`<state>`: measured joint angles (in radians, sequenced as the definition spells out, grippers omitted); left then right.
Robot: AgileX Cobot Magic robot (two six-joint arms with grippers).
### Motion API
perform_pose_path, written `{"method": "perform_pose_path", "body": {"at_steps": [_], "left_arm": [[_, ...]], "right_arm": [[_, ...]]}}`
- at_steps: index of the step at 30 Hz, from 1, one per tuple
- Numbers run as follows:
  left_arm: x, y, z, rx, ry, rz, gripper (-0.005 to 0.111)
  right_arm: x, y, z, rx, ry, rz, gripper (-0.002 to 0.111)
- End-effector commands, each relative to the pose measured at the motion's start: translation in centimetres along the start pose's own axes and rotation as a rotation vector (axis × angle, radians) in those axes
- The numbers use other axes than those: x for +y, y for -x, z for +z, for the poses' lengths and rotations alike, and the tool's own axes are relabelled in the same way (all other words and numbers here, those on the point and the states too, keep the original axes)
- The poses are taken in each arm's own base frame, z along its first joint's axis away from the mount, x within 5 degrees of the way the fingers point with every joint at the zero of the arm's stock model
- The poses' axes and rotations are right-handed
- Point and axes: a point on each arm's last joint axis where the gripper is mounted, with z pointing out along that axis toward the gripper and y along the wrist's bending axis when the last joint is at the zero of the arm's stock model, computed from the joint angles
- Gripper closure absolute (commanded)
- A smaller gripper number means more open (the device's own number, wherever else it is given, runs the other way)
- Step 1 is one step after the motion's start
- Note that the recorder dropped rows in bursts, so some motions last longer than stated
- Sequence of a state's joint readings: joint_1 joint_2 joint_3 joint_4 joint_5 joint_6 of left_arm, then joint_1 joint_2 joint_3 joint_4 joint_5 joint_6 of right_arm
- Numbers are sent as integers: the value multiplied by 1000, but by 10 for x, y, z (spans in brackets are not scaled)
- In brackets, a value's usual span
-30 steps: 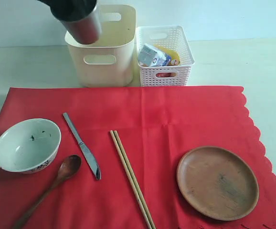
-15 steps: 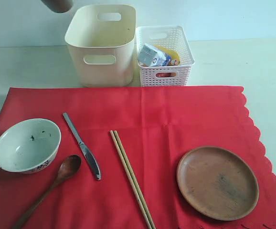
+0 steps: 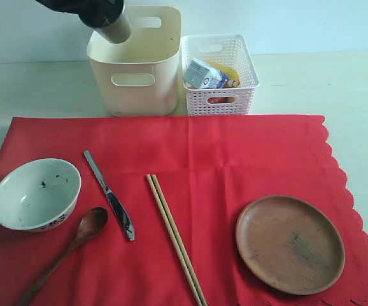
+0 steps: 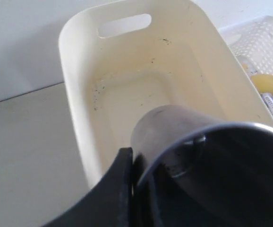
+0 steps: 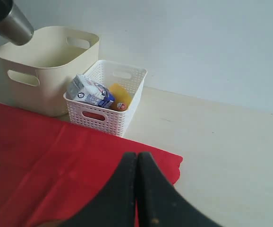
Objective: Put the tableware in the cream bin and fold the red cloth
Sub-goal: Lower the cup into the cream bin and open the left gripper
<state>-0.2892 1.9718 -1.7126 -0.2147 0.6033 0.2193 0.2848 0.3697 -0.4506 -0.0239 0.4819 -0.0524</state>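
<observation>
Steel cup [image 3: 116,29]: brushed grey metal, plain wall, tilted with its base pointing down toward the cream bin [image 3: 136,95]. It hangs in the air above the bin's left rear corner, touching neither rim nor floor.

Left gripper [image 4: 137,182]: clamped on the cup near its mouth. 1 black finger shows on the outside of the wall; the other is lost in the dark of the cup's interior.

Cream bin: tall, smooth, rounded corners, oval cut-out handles. In the left wrist view its floor is visible, with a few dark specks on floor and inner wall.

Red cloth [image 3: 235,153]: spread flat in front of the bin, faint crease lines, scalloped edge on the side away from the bin's left. On it, all in front of the bin:
- white bowl [image 3: 36,194], patterned outside, furthest left, upright
- metal knife [image 3: 109,194], just right of the bowl
- dark wooden spoon [image 3: 76,242], just left of the knife tip
- 2 wooden chopsticks [image 3: 174,239], side by side, touching
- round brown plate [image 3: 290,244], furthest right

White lattice basket [image 3: 221,99]: just beside the bin's right wall, holding a milk carton [image 3: 203,73] and a yellow item [image 3: 230,73].

Right gripper [image 5: 136,158]: fingers pressed together, nothing between them, above the cloth's corner, well apart from the bin.

Surface: pale cream table [image 3: 318,83]. Behind the bin, a plain pale wall [image 3: 298,22].
</observation>
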Motion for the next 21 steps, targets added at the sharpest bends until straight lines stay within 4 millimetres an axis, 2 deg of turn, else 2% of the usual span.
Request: {"method": "perform_pose_path", "body": {"at_steps": [1, 7, 13, 16, 21], "left_arm": [[-2, -8, 31, -31, -64, -6, 107], [0, -26, 71, 4, -91, -25, 107], [1, -25, 86, 3, -102, -39, 106], [0, -25, 90, 25, -115, -37, 97], [0, -27, 93, 40, -122, -32, 70]], "right_arm": [[0, -1, -1, -3, -7, -9, 108], [-1, -1, -1, -3, -10, -16, 108], [-1, -1, -1, -3, -12, -19, 108], [-1, -1, -1, -3, -17, -29, 108], [-1, -1, -1, -3, -17, -29, 108]]}}
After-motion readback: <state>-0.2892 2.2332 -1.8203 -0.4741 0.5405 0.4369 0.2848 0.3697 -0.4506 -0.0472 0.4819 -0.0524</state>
